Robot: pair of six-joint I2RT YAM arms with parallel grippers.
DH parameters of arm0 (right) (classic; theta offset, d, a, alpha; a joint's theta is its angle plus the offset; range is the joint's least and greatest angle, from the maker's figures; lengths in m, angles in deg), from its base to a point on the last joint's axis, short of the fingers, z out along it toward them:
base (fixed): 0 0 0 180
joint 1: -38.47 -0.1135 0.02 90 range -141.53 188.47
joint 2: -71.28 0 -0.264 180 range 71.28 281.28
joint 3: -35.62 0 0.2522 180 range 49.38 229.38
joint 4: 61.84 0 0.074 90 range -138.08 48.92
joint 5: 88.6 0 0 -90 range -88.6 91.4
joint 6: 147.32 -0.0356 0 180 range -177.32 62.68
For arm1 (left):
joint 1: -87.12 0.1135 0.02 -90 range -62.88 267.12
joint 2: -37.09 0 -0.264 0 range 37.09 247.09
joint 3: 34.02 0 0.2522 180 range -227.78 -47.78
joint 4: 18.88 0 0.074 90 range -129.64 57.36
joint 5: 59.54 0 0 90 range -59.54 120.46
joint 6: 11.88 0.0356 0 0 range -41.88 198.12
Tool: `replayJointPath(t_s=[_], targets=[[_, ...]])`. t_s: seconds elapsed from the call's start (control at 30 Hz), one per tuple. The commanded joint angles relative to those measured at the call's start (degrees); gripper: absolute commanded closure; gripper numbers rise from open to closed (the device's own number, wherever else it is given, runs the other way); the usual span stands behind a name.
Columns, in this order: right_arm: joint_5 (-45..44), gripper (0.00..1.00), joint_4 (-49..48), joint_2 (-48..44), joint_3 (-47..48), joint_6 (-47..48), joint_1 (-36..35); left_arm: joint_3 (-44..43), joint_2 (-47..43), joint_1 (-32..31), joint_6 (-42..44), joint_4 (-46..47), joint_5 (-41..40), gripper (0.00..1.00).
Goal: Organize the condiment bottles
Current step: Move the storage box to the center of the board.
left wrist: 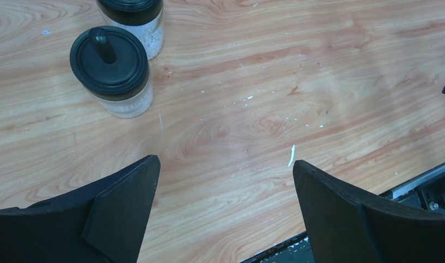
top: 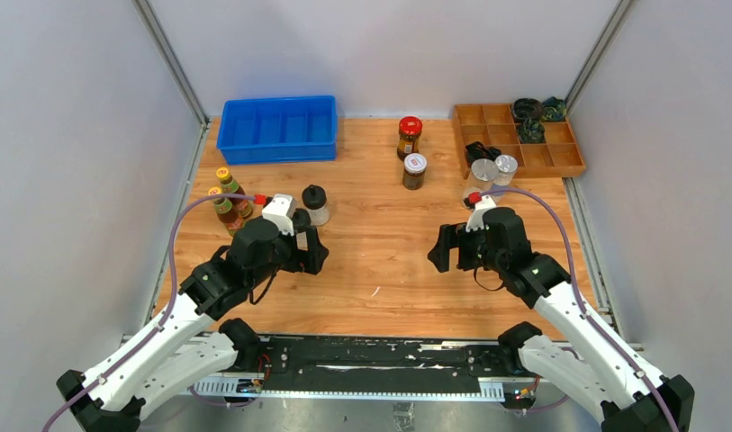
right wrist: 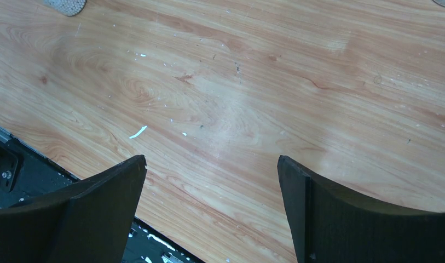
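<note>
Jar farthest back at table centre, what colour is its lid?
Red lid; top external view shows it best.

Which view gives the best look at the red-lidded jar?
Top external: the red-lidded jar stands fully visible at the far middle of the table, behind a white-lidded dark jar. Neither wrist view shows it; both look down at tabletop nearer the arms.

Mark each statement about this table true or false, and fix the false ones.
1. The left pincer and right pincer are both open and empty. True.
2. The red-lidded jar sits inside the blue bin. False: it stands on the table, right of the bin.
3. The two yellow-capped sauce bottles stand near the table's left edge. True.
4. The black-lidded shakers lie on their sides. False: both stand upright.
</note>
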State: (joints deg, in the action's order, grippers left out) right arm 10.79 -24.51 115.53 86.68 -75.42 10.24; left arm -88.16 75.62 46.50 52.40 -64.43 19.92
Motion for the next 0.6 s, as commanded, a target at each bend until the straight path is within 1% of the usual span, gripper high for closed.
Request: replayJointPath(t_s=[0.0,0.57], targets=[[-0.6,0.04,-0.26,-0.57,-0.69,0.79,-0.09,0.37,0.18,0.28,-0.13,0.78,-0.13,0.02],[-0.33,0.03,-0.28,-0.8,-0.75,0.7,-0.1,0.39,0.1,0.28,-0.16,0.79,-0.53,0.02]])
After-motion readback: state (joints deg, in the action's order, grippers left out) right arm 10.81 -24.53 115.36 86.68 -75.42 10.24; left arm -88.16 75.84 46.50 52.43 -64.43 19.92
